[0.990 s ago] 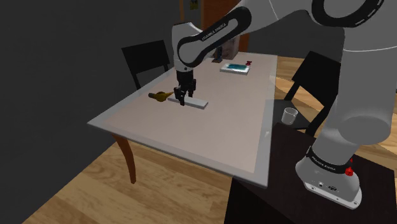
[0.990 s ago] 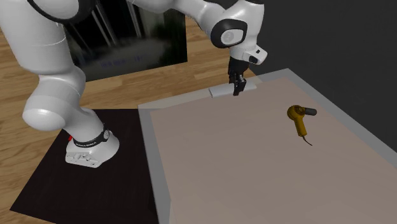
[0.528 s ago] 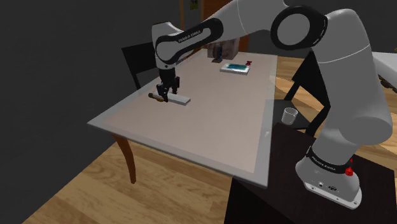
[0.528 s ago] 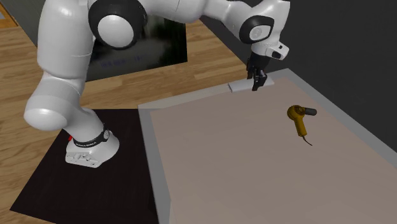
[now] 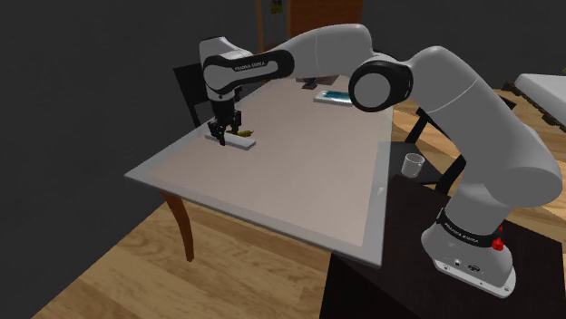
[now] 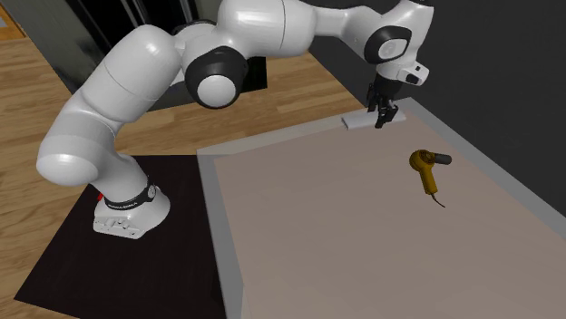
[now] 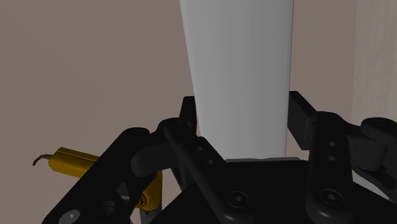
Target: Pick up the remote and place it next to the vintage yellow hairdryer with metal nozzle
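1. Pale grey and plain, the remote (image 5: 239, 141) in the shoulder view is clasped near its middle by my gripper (image 5: 220, 138). The slab runs out on both sides of the fingers. It sits low over the table (image 5: 299, 181), near the table's 10 o'clock edge; whether it touches the top I cannot tell. A small glass (image 5: 414, 164) stands off the table at 3 o'clock from the gripper, well apart.
2. In the second exterior view my gripper (image 6: 385, 118) points down. The remote (image 6: 356, 120) sticks out of it on both sides. The yellow hairdryer (image 6: 424, 167) lies on the table (image 6: 345, 236) at 4 o'clock from the gripper, near but apart. Its dark nozzle points to 3 o'clock.
3. In the wrist view both fingers (image 7: 303, 118) press on the remote's (image 7: 238, 70) long sides. The jaws are spread only to the slab's width and have nothing else between them. The hairdryer (image 7: 76, 162) lies on the table just outside one finger, apart from the remote.
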`<action>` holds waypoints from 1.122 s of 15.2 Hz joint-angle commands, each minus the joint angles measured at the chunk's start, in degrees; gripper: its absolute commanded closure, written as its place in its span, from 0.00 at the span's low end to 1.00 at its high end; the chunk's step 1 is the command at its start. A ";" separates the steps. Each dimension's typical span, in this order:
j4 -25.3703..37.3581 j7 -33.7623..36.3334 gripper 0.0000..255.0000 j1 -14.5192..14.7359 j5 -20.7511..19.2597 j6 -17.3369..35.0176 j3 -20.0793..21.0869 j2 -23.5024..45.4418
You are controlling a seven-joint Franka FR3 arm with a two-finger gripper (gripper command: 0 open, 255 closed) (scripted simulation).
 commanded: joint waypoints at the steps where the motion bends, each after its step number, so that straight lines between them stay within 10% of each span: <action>1: -0.62 0.04 1.00 0.01 -0.04 1.26 -0.03 0.58; 17: -6.55 0.16 1.00 -0.16 -0.31 10.81 -0.24 4.23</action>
